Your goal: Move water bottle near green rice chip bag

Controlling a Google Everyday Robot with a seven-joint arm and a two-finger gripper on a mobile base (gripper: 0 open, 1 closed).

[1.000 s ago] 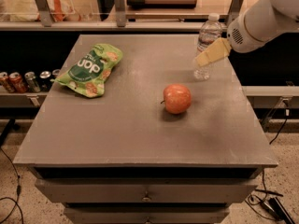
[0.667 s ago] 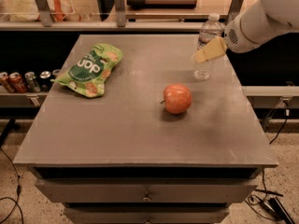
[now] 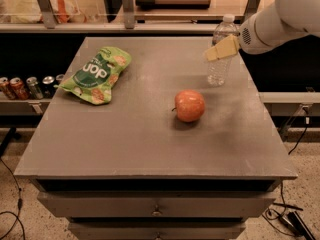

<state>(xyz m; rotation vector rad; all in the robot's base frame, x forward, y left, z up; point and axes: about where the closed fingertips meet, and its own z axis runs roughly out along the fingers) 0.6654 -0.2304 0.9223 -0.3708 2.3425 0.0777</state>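
Observation:
The water bottle [image 3: 219, 64] stands upright at the table's far right, clear and ribbed with a white cap. My gripper [image 3: 221, 48] reaches in from the right on a white arm and sits across the bottle's upper half, level with its shoulder. The green rice chip bag [image 3: 97, 74] lies flat at the table's far left, well apart from the bottle.
A red-orange apple [image 3: 189, 105] sits mid-table, between bottle and bag and nearer the bottle. The grey table [image 3: 150, 149] has drawers below. Several drink cans [image 3: 25, 86] stand on a low shelf to the left. A railing and shelf run behind the table.
My gripper has shifted slightly left against the bottle. The bottle, apple and bag have not moved.

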